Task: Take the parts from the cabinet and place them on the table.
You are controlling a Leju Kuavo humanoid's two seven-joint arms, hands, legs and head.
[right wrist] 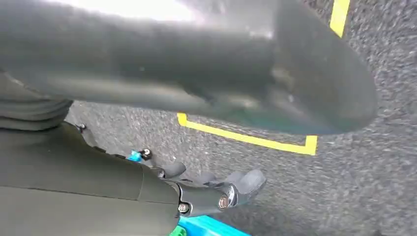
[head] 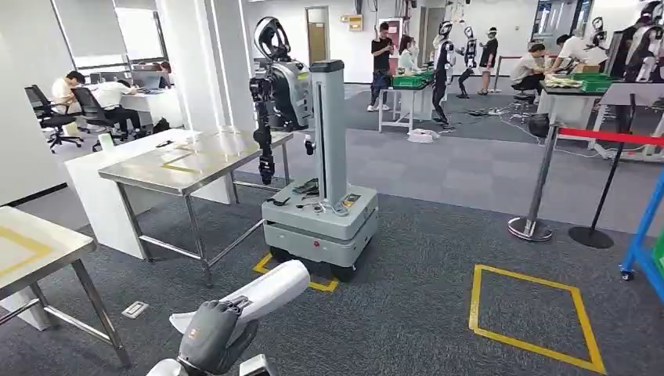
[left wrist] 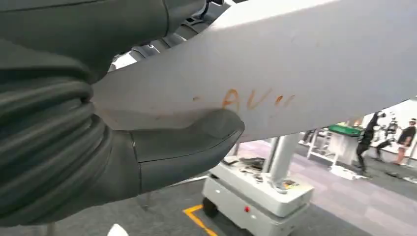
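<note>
White part [head: 258, 296] sits gripped in the left hand [head: 210, 335]; right hand [right wrist: 206, 189] seemingly spread, empty.

Open grey carpet floor [head: 438, 258] is left ahead; passage is blocked centrally by the grey wheeled robot base with upright column [head: 321, 211] and leftward by the steel-topped surface [head: 196, 160].
</note>
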